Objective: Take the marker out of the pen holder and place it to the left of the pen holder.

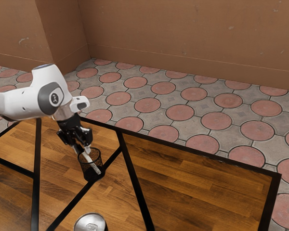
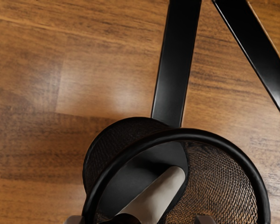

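In the exterior view I have my gripper (image 1: 82, 149) right over the mouth of the mesh pen holder (image 1: 82, 168), pointing down and a little aslant. The marker (image 1: 93, 164) is in the holder, leaning, its pale body showing through the mesh and its upper end up among my fingers. The holder stands on a black strip of the wooden table (image 1: 202, 180), nearer the table's far edge than the can (image 1: 90, 223) is. That can is well apart from the holder, toward the exterior view's lower edge, and should not hinder me.

In the wrist view my two fingertips stand wide apart, one to each side of the marker, with neither pressing on it; I read my hand as open. The marker slants down inside the rim, its lower end near the holder's dark floor.

So I judge the step in hand to be the grasp. Next I should centre the marker between my fingers, close on its upper body and lift straight up until it clears the rim; a slanted pull could drag the light holder along or tip it. After that I lay it on the wood left of the holder.
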Robot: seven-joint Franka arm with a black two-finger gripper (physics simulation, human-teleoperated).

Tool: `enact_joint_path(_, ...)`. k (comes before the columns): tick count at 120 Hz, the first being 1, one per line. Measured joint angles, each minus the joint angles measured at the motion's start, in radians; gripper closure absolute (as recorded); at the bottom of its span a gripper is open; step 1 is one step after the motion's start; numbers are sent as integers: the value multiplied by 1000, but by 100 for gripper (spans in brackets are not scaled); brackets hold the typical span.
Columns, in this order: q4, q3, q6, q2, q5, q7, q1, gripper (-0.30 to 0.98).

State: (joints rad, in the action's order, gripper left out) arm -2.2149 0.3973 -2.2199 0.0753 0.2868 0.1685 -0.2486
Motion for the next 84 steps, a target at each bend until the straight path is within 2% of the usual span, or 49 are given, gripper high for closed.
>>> enact_joint_path(34,-1,-21,8,-7,15,24,-17,49)
enact_joint_path(61,3,-26,10,-17,23,37,-22,68)
enact_joint_path(84,5,-24,27,-50,9,34,-18,74)
